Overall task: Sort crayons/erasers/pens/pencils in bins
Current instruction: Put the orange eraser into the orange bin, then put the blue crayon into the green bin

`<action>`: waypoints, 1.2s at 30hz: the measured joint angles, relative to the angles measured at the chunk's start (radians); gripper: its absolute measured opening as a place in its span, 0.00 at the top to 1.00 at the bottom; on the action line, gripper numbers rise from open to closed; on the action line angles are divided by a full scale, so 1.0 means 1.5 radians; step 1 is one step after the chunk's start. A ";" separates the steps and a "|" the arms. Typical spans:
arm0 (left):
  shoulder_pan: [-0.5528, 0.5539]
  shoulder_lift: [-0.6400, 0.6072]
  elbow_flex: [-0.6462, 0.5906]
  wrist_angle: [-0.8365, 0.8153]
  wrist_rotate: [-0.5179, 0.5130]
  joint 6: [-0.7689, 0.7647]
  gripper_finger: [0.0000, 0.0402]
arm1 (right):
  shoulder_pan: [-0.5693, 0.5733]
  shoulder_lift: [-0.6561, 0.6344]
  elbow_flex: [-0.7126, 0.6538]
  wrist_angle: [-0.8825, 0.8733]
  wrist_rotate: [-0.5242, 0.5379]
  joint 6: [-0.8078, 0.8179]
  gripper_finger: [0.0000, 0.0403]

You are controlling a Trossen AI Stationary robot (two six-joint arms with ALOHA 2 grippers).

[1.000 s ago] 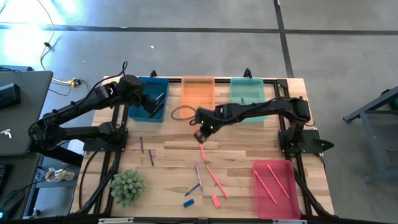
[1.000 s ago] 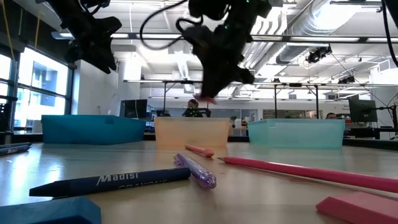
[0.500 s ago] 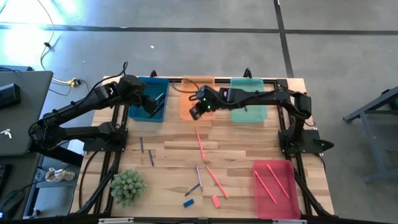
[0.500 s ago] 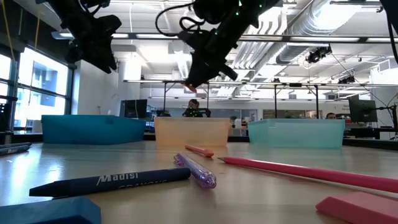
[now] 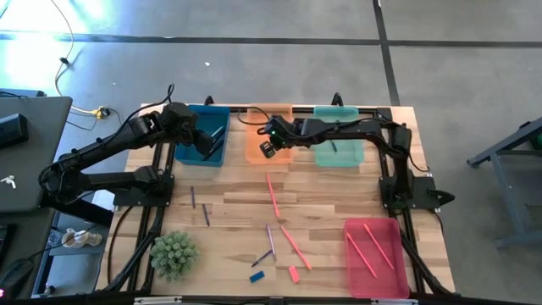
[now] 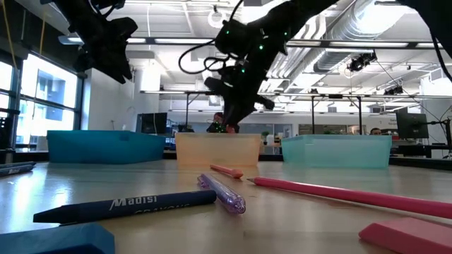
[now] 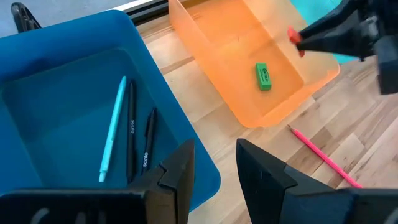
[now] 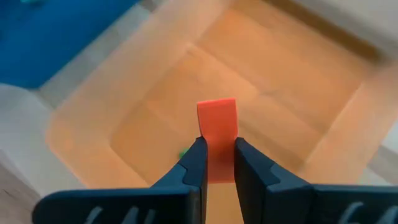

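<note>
Setting: wooden tabletop (image 5: 237, 203) on a grey floor, with an open workshop room showing beyond it in the low view.
Far left: blue bin (image 5: 203, 135) already holds a few pens; the left gripper (image 5: 206, 138) hovers above it, fingers a narrow gap apart and holding nothing.
Near left: green plant (image 5: 174, 254) at the tabletop's near edge, and two short dark sticks (image 5: 199, 205) lying loose beside the left arm's base.
Far middle: orange bin (image 5: 269, 144) has one green eraser (image 7: 263, 76) lying inside.
Right gripper (image 5: 268, 150): arm stretched far leftward across the teal bin (image 5: 339, 135), wrist tipped down over the orange bin; its fingers pinch a pink-red eraser (image 8: 217, 134) above the bin's floor, not yet let go.
Near middle: pink sticks (image 5: 284, 222), a purple pen (image 5: 270, 240), a blue eraser (image 5: 257, 276) and another pink-red eraser (image 5: 293, 274) lie unsorted on the wood.
Near right: pink bin (image 5: 373, 254) holds two pink sticks.
Progress: roughly midway by my judgement; each bin that shows contents has from one to a few items, while about eight loose pieces remain.
</note>
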 joint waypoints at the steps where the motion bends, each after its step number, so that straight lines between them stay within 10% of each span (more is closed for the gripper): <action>1: 0.000 0.000 0.000 0.000 0.000 0.000 0.74 | 0.000 0.004 0.000 0.000 -0.001 0.007 0.91; 19: 0.001 0.000 0.000 0.015 -0.007 -0.017 0.74 | 0.000 0.046 0.000 -0.033 -0.037 0.005 0.90; 36: -0.001 0.011 0.000 -0.025 0.031 -0.088 0.66 | -0.014 0.044 0.000 -0.038 -0.067 -0.038 0.57</action>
